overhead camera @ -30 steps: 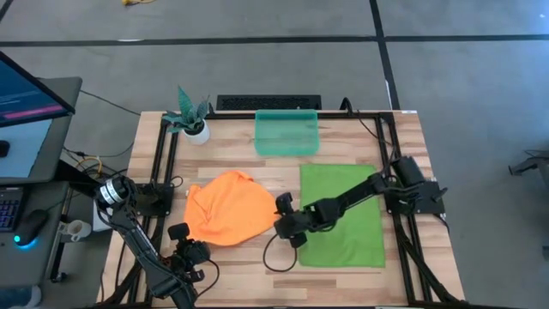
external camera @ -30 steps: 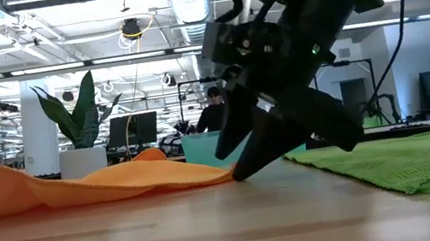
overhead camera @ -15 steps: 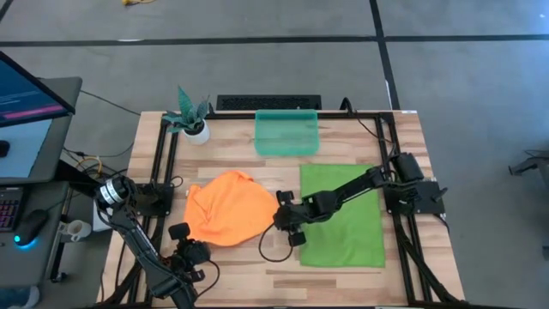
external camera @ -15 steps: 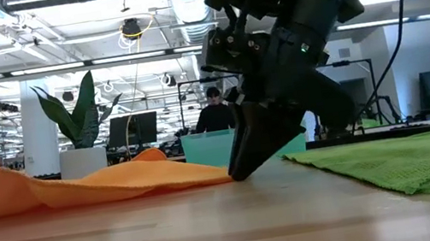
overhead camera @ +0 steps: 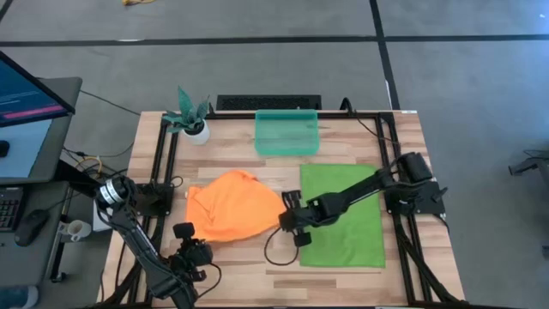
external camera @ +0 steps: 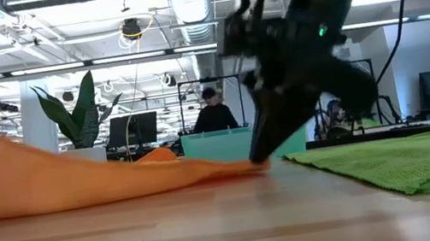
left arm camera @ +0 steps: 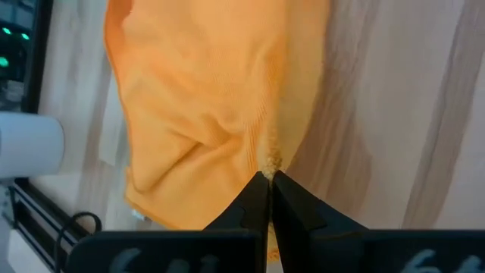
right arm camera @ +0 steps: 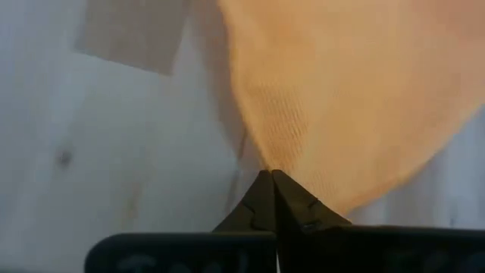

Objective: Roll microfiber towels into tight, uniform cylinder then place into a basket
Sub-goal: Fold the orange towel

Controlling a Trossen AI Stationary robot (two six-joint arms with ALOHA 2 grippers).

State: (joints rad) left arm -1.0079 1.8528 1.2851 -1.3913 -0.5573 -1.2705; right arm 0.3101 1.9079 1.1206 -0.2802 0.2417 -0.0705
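High view first: the orange towel lies crumpled on the table, left of the flat green towel, with the basket empty at the far edge. Right gripper has just snapped closed, pinching the orange towel's right corner and tugging it rightward. Left gripper, fingers pressed together, holds up the towel's near-left edge. Looks like they're spreading it flat for rolling.

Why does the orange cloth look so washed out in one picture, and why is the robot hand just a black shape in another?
Right wrist view: the orange towel sits very close to the lens, pale and soft-edged. Low view: bright ceiling lights behind turn the right gripper into a dark silhouette. Left wrist view: the towel's weave looks crisp near the left gripper. High view: lighting is even, shadows faint.
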